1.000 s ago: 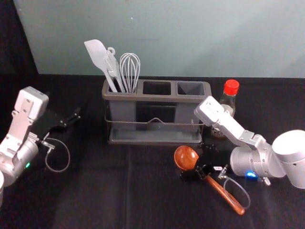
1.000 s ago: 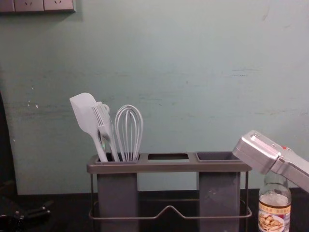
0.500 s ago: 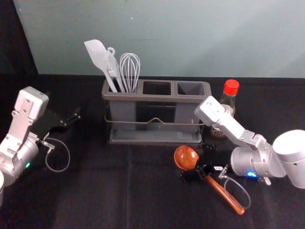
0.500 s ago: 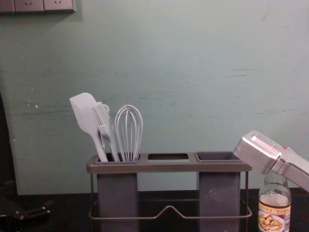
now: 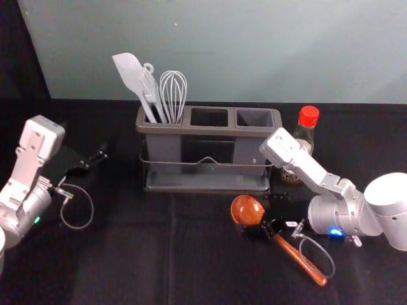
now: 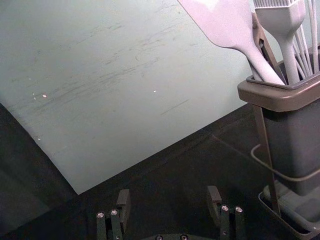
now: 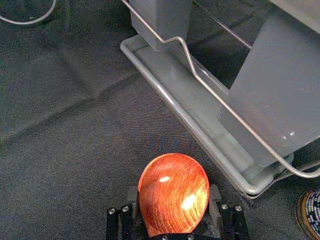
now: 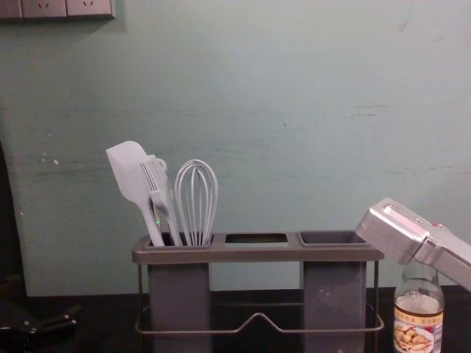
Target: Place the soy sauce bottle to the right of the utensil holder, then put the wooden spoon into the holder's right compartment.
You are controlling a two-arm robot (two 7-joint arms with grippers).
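Jaws of the right gripper [image 5: 261, 216] stand apart about the bowl of the wooden spoon [image 5: 245, 210]

Right gripper [image 7: 174, 200]: in the right wrist view its jaws are spread, one on each side of the bowl. Whether they press on the wood, I cannot tell. In the head view the gripper is low over the desk [image 5: 127, 254], in front of the right part of the utensil holder [image 5: 210, 130].

Wooden spoon: lies on the desk in front of the holder, its handle running toward the robot and to the right. Compared with the frame half a second earlier, the bowl sits very slightly farther to the robot's left; the end of the handle matches its earlier position.

Soy sauce bottle [image 5: 306, 133]: upright on the desk just beside the holder's right end, red cap uppermost. The right arm [image 5: 305, 168] crosses in front of part of it. Bottle and holder are unchanged from the earlier frame, and the right arm shows no clear shift.

Left gripper [image 5: 95, 159]: parked over the desk, to the left of the holder. Its jaws are spread wide in the left wrist view, and its place is unchanged.

Holder contents: a spatula [image 5: 129, 71], a brush [image 5: 150, 86] and a whisk [image 5: 173, 92] stand in the left compartment [image 5: 164, 148], as they do earlier.
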